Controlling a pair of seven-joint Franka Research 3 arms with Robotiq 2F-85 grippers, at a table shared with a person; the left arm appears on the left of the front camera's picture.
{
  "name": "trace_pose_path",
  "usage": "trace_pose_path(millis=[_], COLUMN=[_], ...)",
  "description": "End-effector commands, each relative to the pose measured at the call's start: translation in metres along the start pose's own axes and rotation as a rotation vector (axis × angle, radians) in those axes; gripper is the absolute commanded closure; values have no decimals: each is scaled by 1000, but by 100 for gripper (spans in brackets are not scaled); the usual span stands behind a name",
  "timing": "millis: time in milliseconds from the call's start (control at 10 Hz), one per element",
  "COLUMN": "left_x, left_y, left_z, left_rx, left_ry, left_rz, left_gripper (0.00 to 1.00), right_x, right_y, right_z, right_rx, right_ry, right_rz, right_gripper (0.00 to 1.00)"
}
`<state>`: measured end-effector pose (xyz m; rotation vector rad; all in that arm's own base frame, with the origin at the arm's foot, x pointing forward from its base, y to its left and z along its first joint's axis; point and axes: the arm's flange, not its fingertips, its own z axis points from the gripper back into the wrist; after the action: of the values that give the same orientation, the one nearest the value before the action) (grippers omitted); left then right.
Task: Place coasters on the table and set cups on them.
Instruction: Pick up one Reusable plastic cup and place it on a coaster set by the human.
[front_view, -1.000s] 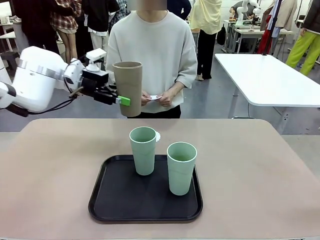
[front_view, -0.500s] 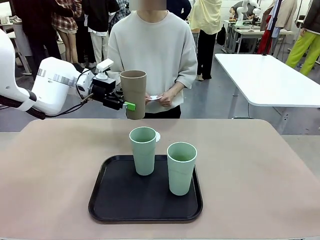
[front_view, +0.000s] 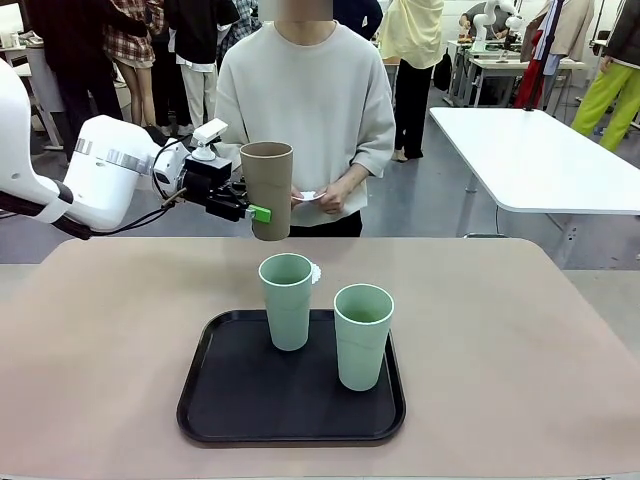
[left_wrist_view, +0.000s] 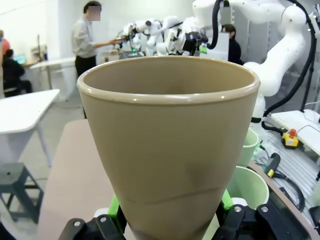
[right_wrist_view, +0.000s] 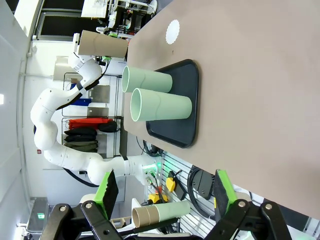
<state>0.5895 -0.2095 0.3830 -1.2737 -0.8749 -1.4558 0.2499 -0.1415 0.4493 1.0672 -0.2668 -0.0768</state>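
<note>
Brown cup (front_view: 268, 172) clamped in left pincer (front_view: 258, 209) — right pincer (right_wrist_view: 165, 190) gapes, empty.

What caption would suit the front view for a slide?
Left gripper holds the brown cup in the air while two pale green cups stand on the black tray.

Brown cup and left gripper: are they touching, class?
Touching. The left wrist view shows the left gripper's green pads pressed against both sides of the brown cup.
</note>
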Motion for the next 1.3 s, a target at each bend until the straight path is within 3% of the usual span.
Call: trace_pose_path(millis=[0, 400, 800, 1200], left_x=[-7, -26, -61, -95], left_y=[17, 74, 110, 126], left_z=[1, -15, -30, -43], left_rx=[-38, -52, -76, -91], left_ry=[-8, -84, -63, -20], left_rz=[-37, -64, -82, -21], left_gripper=[17, 17, 17, 17], right_x=[1, 1, 1, 1], right_y=[0, 0, 0, 0], right_z=[0, 0, 0, 0], right_rx=[17, 17, 17, 17], right_ry=[-6, -6, -6, -6], right_rz=[6, 6, 6, 6], right_gripper=[0, 0, 0, 0])
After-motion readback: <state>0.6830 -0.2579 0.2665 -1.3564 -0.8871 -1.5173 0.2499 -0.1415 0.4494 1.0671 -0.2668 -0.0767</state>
